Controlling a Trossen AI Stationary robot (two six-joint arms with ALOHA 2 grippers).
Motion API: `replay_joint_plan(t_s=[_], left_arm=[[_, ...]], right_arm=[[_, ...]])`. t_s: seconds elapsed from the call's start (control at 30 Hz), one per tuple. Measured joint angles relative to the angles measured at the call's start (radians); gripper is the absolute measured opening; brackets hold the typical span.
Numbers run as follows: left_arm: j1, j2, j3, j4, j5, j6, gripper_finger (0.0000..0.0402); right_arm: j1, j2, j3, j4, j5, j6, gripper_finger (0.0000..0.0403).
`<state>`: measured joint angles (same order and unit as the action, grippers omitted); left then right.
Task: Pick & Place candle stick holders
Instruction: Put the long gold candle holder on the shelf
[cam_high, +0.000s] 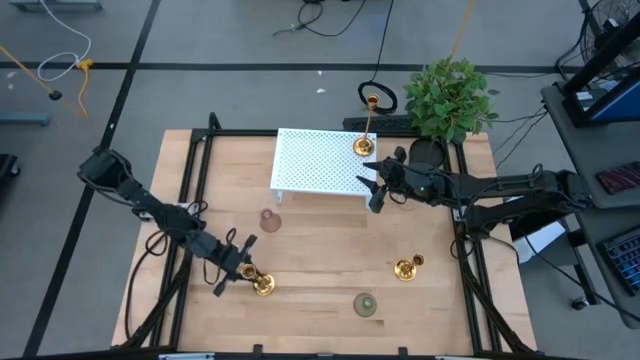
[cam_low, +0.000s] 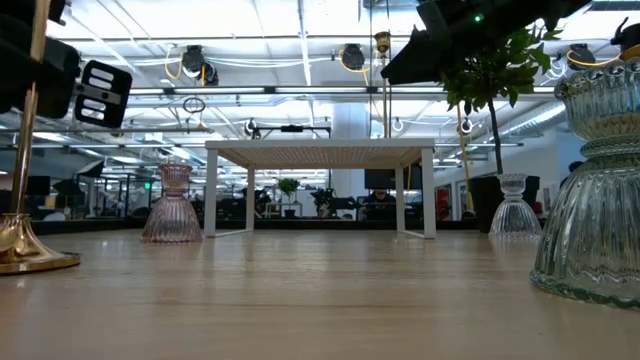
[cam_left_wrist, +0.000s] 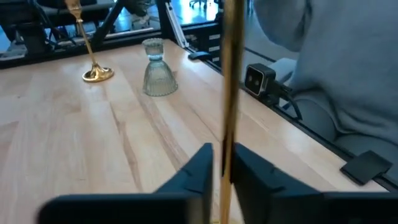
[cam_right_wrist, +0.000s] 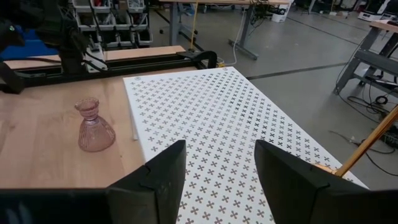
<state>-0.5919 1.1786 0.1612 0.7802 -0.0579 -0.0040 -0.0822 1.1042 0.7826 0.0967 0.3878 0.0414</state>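
Three shiny brass candle stick holders with round flared bases and thin stems stand about the light wooden table (cam_high: 320, 270). One candle stick holder (cam_high: 263, 285) is near the table's front left, its stem pinched between the narrow fingers of the left gripper (cam_high: 232, 266); the left wrist view shows the stem (cam_left_wrist: 231, 93) running upright between the two dark fingers (cam_left_wrist: 199, 168). A second brass holder (cam_high: 406, 268) stands alone toward the front right, well apart from both arms. The third brass holder (cam_high: 364, 146) stands on the right end of the white perforated metal stand (cam_high: 310, 160) at the back of the table. The right gripper (cam_high: 374, 190) hovers just beside that stand's right front corner, jaws partly open and holding nothing, as its wrist view shows. A pink ribbed glass holder (cam_high: 270, 220) sits in front of the stand, and a greenish glass holder (cam_high: 365, 304), somewhat dim from above, rests near the front edge. A leafy green potted plant (cam_high: 452, 100) stands at the back right corner.
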Motion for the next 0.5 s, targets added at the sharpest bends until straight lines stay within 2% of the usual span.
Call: replay_joint_plan(t_s=[0.07,0.27,0.4,0.5], left_arm=[[0.0,0.0,0.0,0.018,0.0,0.001,0.0018],[0.0,0.0,0.037,0.114,0.001,0.032,0.0022],[0.005,0.0,0.109,0.052,-0.003,0.075,0.0016],[0.021,0.0,0.18,-0.006,-0.044,0.079,0.0018]], right_arm=[[0.0,0.0,0.0,0.0,0.0,0.0,0.0181],[0.0,0.0,0.0,0.0,0.0,0.0,0.018],[0.0,0.0,0.0,0.0,0.0,0.0,0.0181],[0.0,0.0,0.0,0.0,0.0,0.0,0.0179]])
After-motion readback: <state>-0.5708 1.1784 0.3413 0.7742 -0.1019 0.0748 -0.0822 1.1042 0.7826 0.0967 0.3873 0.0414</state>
